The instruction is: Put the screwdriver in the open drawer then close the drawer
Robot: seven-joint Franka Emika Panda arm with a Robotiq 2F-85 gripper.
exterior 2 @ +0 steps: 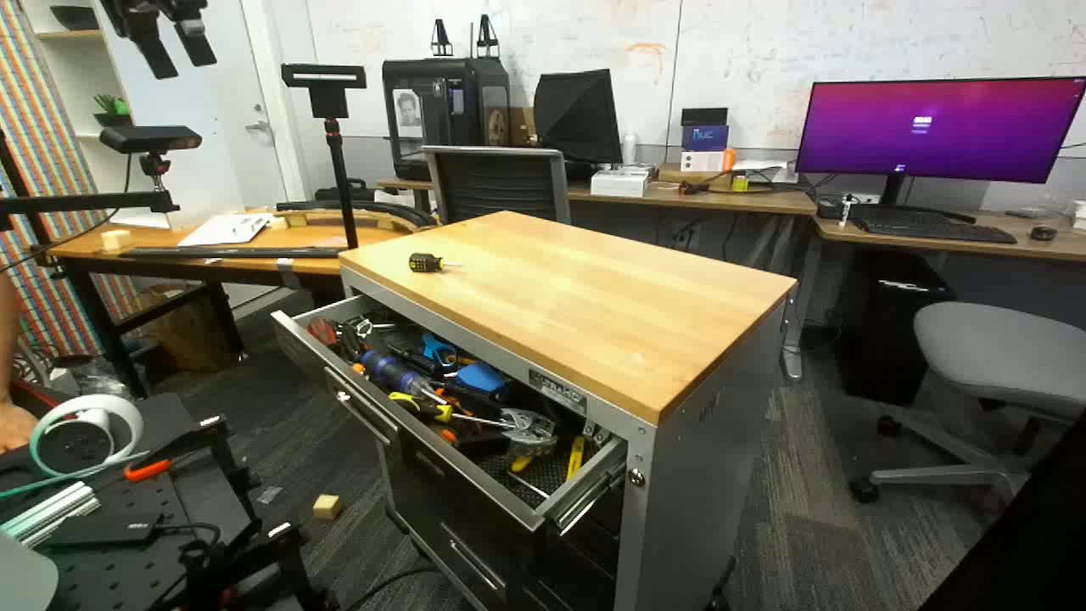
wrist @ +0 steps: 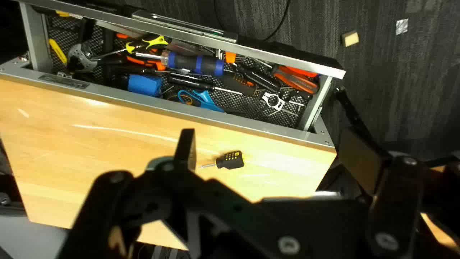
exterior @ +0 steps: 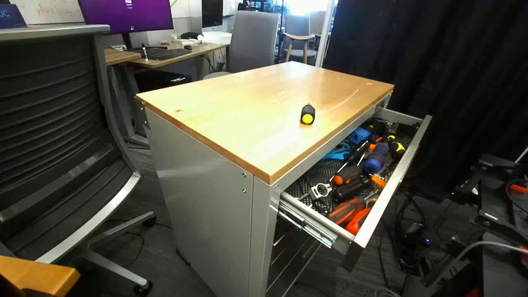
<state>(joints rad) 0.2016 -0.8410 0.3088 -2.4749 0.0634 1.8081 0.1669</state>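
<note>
The stubby black and yellow screwdriver [exterior: 307, 114] lies on its side on the cabinet's wooden top, near the drawer-side edge. It shows also in an exterior view [exterior 2: 427, 262] and in the wrist view [wrist: 231, 160]. The drawer [exterior: 396, 175] is pulled out and full of tools; its front shows in an exterior view [exterior 2: 424, 454] and in the wrist view [wrist: 201, 36]. My gripper [exterior 2: 180, 64] is high above the furniture at the top left of that exterior view. In the wrist view my gripper [wrist: 275, 149] has its fingers wide apart with nothing between them. The screwdriver is well below it.
The drawer holds several tools, among them a blue-handled driver [wrist: 196, 64] and red-handled pliers [wrist: 296, 81]. Camera stands [exterior 2: 335, 153] and a black cart [exterior 2: 170, 475] are near the cabinet. A chair [exterior: 62, 144] stands beside it.
</note>
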